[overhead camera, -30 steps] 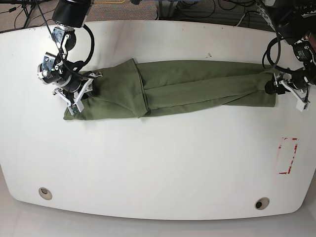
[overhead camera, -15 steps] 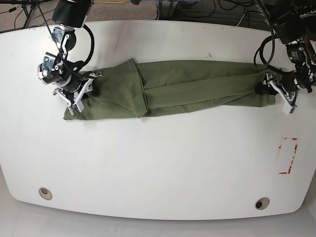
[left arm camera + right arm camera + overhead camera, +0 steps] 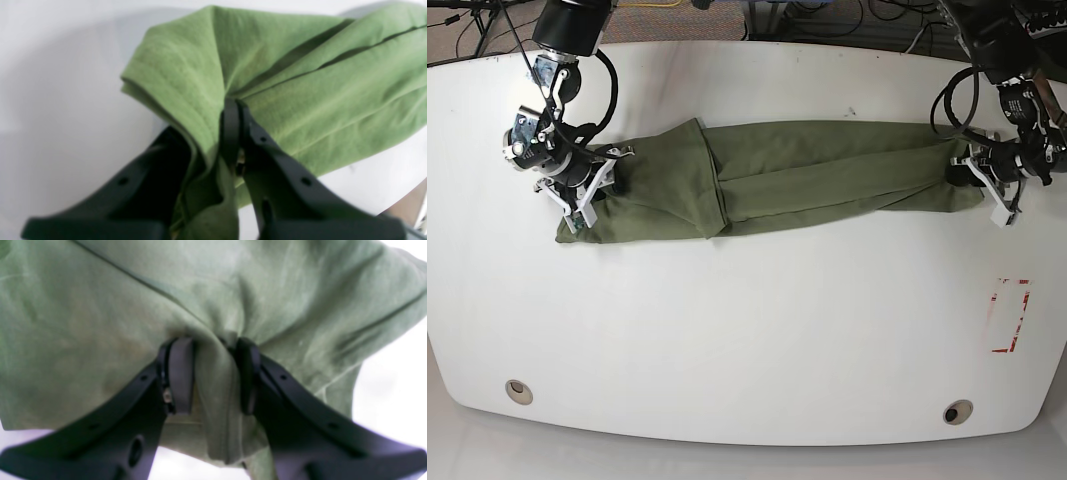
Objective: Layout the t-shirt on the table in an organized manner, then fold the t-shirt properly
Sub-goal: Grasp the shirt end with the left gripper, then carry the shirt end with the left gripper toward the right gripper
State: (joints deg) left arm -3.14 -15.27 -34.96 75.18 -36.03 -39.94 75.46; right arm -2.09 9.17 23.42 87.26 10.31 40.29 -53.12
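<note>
Beyond the far edge of the white surface, a dark floor (image 3: 827,20) is showing, with black cables (image 3: 887,25) lying tangled across it. A patch of reddish-brown carpet (image 3: 642,8) is peeking in at the top, and even, bright light is falling over everything.

Both wrist views are pretty soft, and the t-shirt (image 3: 300,100) runs off the frame at 3 o'clock. In the base view the worktop (image 3: 747,330) corners get clipped at 3 and 9 o'clock, and both arms are cut off at 12.
</note>
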